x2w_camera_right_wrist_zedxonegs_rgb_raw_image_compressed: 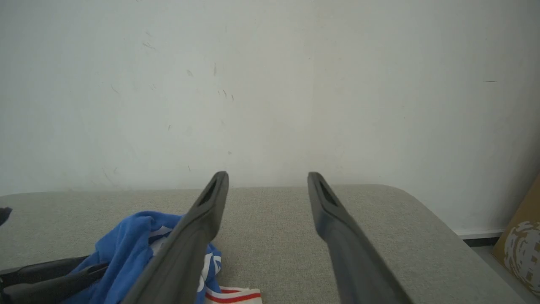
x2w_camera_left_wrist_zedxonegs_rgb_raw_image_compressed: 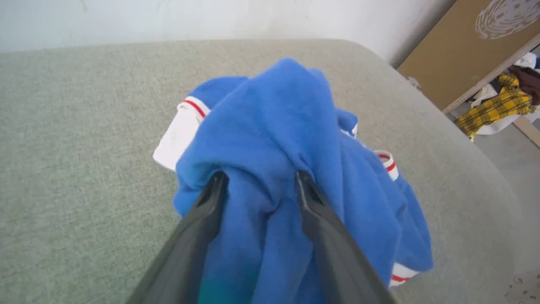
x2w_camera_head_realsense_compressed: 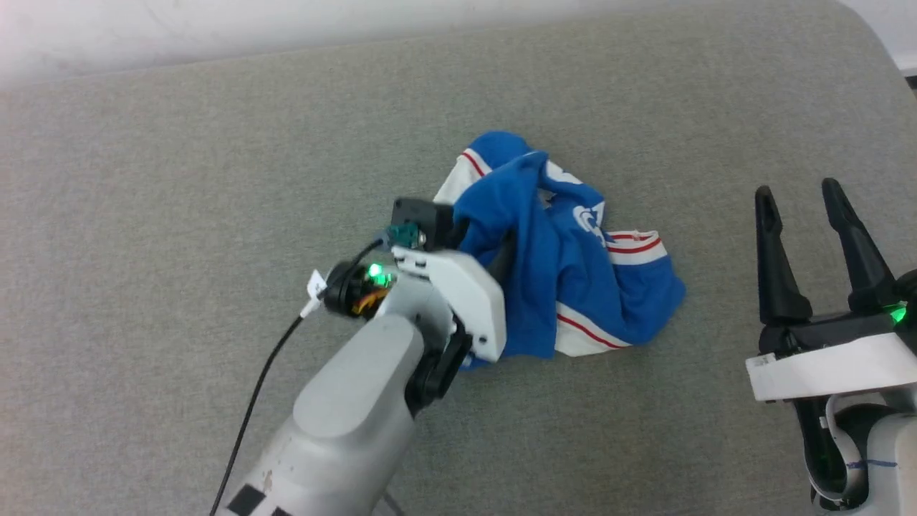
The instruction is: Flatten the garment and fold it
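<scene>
At the pad's middle, your open left claw straddles the bunched garment; your open right claw stands well apart.

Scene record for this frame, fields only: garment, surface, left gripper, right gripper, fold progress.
garment: blue jersey T-shirt, crumpled in a heap, white red-striped sleeves showing
surface: grey fabric-covered pad
left gripper: open, fingers spread, blue cloth bunched between them
right gripper: open, empty, off to the right of the T-shirt, not touching it
fold progress: not flattened, no fold yet
</scene>
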